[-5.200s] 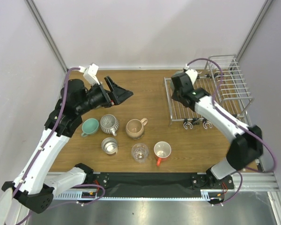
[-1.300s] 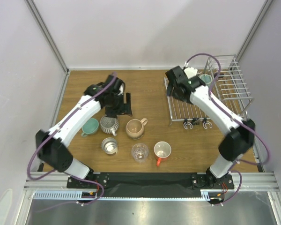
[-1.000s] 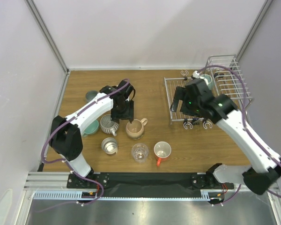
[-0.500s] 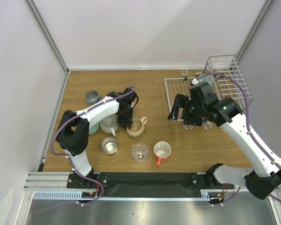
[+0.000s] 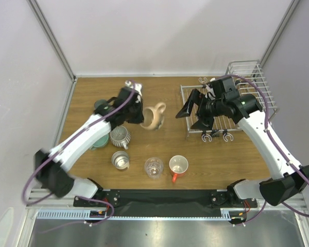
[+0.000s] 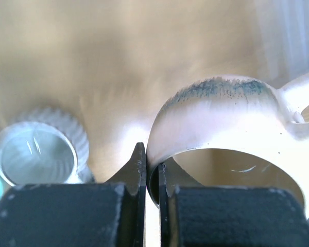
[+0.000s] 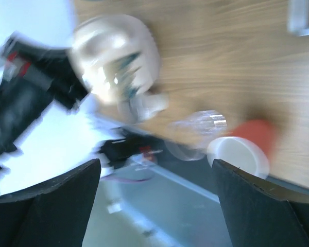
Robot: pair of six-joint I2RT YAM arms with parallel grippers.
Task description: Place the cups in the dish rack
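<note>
Between both arms, top view: left gripper [image 5: 142,115] clamped on the beige mug [image 5: 154,116], which is tilted just right of the claw. Right gripper [image 5: 195,112] is spread wide and empty at the dish rack's [image 5: 247,98] left edge.
Left wrist view: fingers pinch the mug wall; ribbed cup [image 6: 38,152] lower left.
Right wrist view: blurred; fingers wide apart, mug ahead.
</note>
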